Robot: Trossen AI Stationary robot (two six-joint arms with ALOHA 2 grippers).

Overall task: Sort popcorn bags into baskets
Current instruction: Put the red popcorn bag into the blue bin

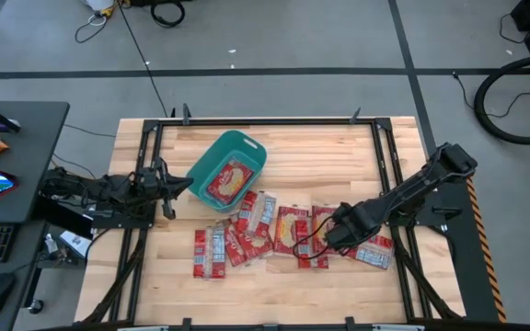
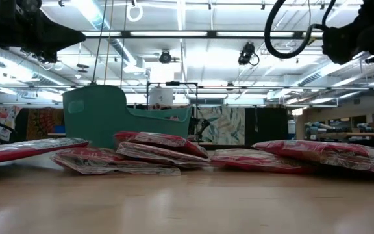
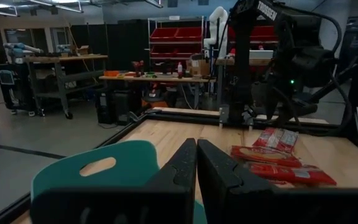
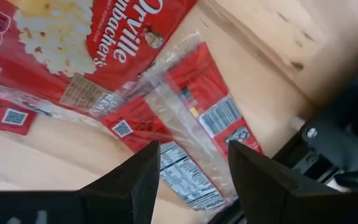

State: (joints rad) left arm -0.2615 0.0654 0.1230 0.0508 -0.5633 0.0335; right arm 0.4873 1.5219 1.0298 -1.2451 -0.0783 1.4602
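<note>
One teal basket sits on the wooden worktop, left of centre toward the far edge. It's turned at an angle, so its long axis runs diagonally from near-left to far-right. There's one popcorn bag lying flat inside it, lined up along the same diagonal.

The rest of the popcorn bags are scattered in a loose row in front of the basket, overlapping here and there. I count about seven out there, but they're piled on each other, so give or take one. The pair at the left end have their long axes running front to back, the one next to the basket leans slightly diagonal, and the one at the right end lies closer to crosswise.

The right gripper is down low over the right side of that row, fingers spread apart with nothing between them, bags right beneath. The left gripper sits at the basket's left end with its fingers pressed together, holding nothing.
</note>
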